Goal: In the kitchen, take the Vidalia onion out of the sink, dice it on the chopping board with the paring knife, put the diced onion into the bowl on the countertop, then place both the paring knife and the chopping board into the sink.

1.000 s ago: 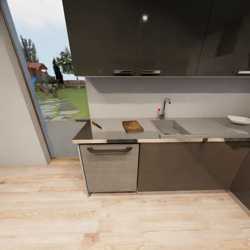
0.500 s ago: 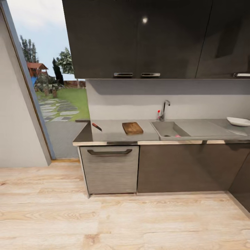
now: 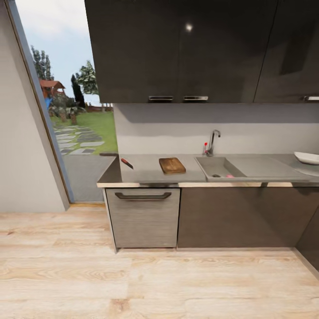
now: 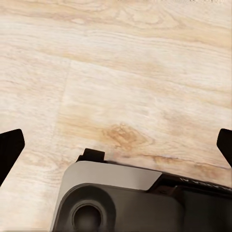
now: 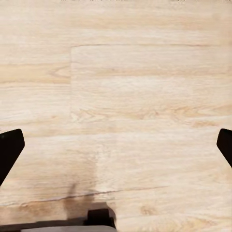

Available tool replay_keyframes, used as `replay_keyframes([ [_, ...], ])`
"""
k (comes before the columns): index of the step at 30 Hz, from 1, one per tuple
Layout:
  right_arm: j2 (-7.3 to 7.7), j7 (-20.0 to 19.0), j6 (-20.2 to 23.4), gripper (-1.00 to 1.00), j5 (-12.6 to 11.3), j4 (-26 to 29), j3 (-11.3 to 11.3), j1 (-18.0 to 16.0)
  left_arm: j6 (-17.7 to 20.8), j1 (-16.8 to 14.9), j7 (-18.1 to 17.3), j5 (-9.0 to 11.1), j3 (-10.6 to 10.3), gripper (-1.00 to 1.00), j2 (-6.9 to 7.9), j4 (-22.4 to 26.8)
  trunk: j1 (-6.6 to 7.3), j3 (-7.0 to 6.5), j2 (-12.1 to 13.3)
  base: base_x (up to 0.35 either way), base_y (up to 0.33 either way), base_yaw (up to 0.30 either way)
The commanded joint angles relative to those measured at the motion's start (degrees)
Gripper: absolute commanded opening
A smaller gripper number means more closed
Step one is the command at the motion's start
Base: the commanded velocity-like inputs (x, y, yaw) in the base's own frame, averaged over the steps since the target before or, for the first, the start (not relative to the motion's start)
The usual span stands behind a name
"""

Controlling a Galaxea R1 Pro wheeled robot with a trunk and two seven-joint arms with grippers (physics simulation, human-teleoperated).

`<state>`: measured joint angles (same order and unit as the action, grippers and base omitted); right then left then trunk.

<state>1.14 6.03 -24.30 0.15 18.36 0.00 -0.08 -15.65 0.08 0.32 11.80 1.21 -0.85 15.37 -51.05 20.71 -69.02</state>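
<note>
Head view: across the frame's middle, the counter point(image 3: 146, 173) carries paring knife point(image 3: 126, 163) and chopping board point(image 3: 172, 165); the Vidalia onion point(image 3: 229, 176) lies in the sink point(image 3: 220, 168), bowl point(image 3: 307, 157) at right edge, all unhandled.

Wrist views: left claw point(image 4: 116, 145) and right claw point(image 5: 116, 145) hang released over wood floor point(image 5: 125, 96), seemingly stowed for travel.

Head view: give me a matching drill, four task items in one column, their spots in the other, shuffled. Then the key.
Things:
1. paring knife
2. chopping board
3. Vidalia onion
4. bowl

Places:
A. inside the sink basin, near its front wall
B. on the countertop, between the knife and the sink
C. far right of the worktop, cut off by the picture's edge
D. near the countertop's left end, by the window

Pairs: 1-D, 2-B, 3-A, 4-C
</note>
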Motion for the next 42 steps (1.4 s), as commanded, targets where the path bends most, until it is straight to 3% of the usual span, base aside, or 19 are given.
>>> replay_keyframes([
  [1,0.00,0.1,-0.1,1.00,0.0,0.0,0.0,0.0,-0.1,0.0,0.0,0.2,0.1,1.00,-0.03,0.1,0.22,-0.11,0.4,0.000,0.000,0.136],
  [14,0.33,0.1,-0.1,1.00,0.0,0.0,0.0,0.0,-0.2,0.0,0.0,0.2,0.1,1.00,-0.03,0.1,3.08,-2.19,5.6,0.000,0.000,0.098],
  [42,0.79,0.1,-0.1,1.00,-0.1,0.0,0.0,0.0,-0.1,0.0,0.0,0.2,0.1,1.00,-0.03,0.0,9.23,-7.20,16.8,0.000,0.000,-0.022],
])
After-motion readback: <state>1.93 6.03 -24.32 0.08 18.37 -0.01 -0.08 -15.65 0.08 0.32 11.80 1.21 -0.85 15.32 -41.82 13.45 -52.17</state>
